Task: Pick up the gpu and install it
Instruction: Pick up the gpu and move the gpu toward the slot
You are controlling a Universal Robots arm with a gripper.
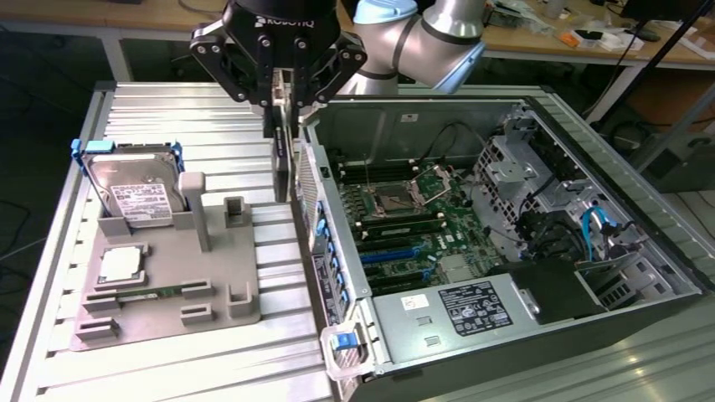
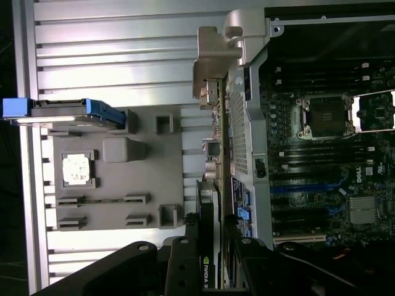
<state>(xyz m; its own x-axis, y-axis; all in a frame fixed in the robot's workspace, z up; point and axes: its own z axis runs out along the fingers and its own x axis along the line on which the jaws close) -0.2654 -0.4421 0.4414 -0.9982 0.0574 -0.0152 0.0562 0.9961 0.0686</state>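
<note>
A ribbed metal table (image 1: 167, 109) carries the open computer case (image 1: 424, 126), with wooden benches (image 1: 537, 42) behind it. The gripper (image 1: 284, 126) clamps the gpu (image 1: 285, 176) upright above the case's rear wall; the card's lower edge is hard to make out.

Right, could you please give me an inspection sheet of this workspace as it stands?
Surface: ribbed metal table carrying a gray fixture and an open computer case.
Job's things: gpu hangs upright and edge-on, lifted off the fixture, close beside the case's wall; not seated on the motherboard.
Clutter: hard drive in a blue frame and a processor chip sit in the fixture.
Grippers: gripper, jaws shut on the gpu's upper edge.
Cables: black cables and blue cables inside the case.
Surroundings: wooden benches behind the table.
</note>
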